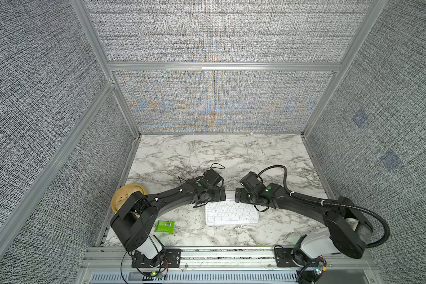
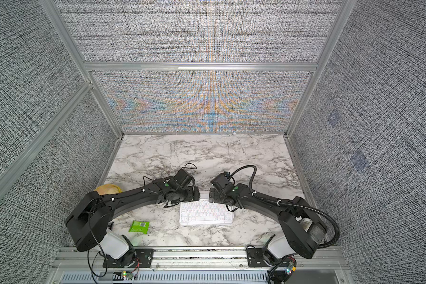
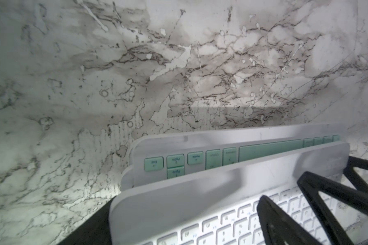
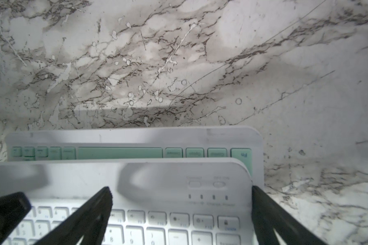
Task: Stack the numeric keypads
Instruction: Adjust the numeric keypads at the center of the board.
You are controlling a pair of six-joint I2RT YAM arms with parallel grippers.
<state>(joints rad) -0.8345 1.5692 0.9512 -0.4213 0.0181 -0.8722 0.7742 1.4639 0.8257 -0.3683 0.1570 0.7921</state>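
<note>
Far half of the marble table [image 1: 219,152] open to the back wall, stack of keypads [image 1: 231,217] blocking near centre, left gripper [image 1: 220,194] and right gripper [image 1: 239,195], both spread wide, crowding its far edge with 1 narrow gap between, green packet [image 1: 164,226] and yellow basket [image 1: 127,194] cluttering the left side

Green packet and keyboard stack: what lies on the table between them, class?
Nothing but bare marble table lies between the green packet and the keyboard stack; both top views show it.
</note>
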